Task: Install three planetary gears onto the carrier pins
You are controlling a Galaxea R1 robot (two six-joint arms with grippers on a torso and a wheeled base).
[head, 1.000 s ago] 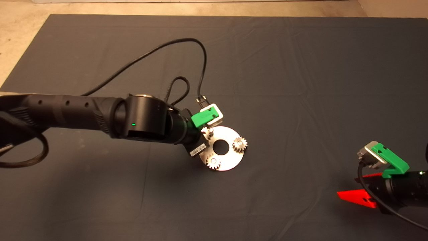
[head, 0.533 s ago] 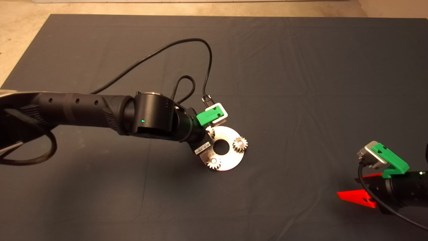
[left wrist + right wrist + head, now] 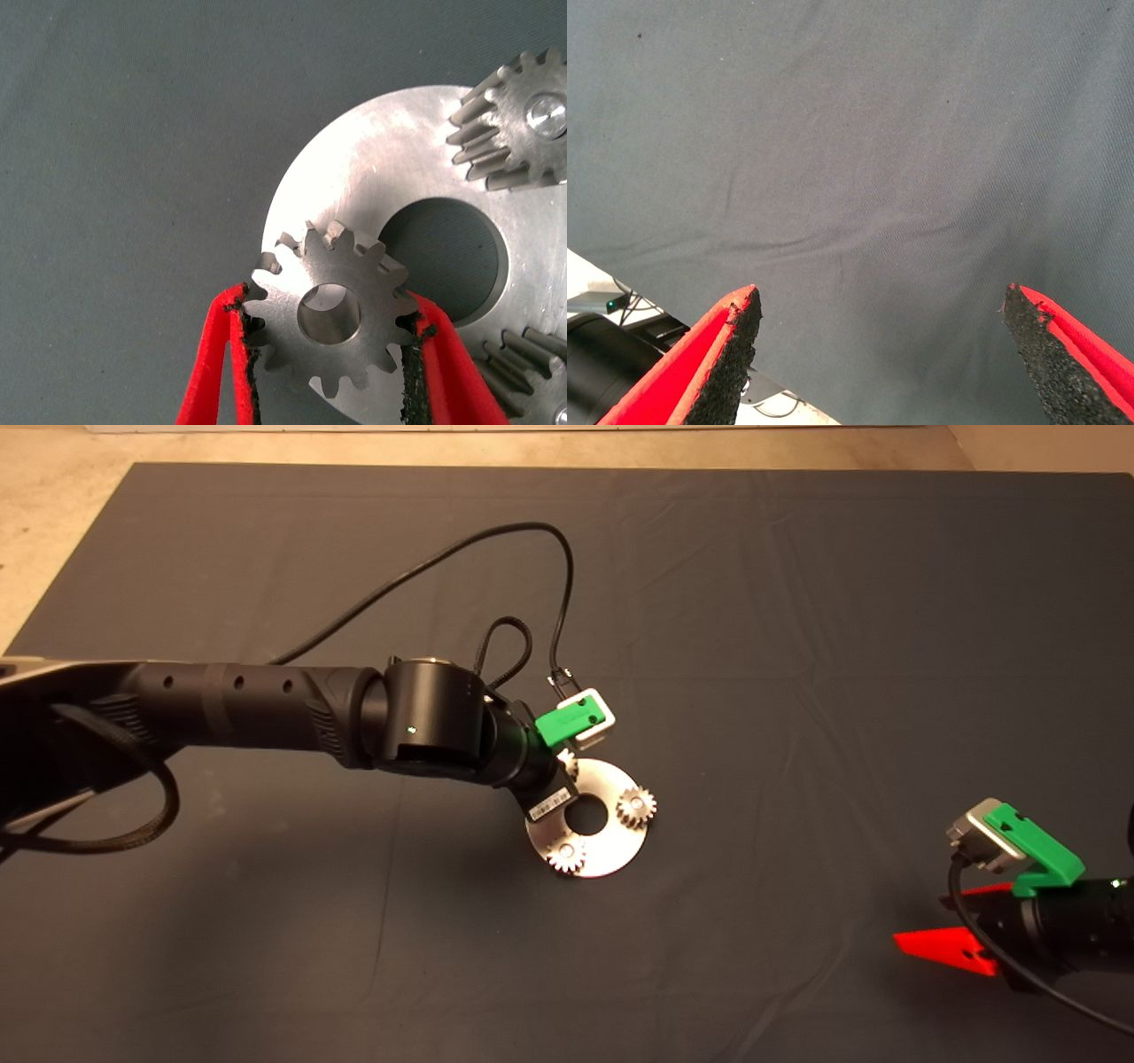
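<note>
**Silvery gear pinched over the disc**

Red fingers of the left gripper [image 3: 330,354] clamp the third gear [image 3: 330,312] above the disc [image 3: 611,784] at its ten o'clock edge. Seated gears [image 3: 636,807] occupy three and seven o'clock. Far right, the right gripper [image 3: 881,354] idles, fingers spread wide, empty.

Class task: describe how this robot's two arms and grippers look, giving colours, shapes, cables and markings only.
Both arms are black tubes. The left arm has small holes, a ribbed collar, a round joint with a green light, a white label and looping black cables. Each wrist has a green bracket around a silver-grey block. The left gripper and right gripper have pointed red fingers with rough black pads.
</note>
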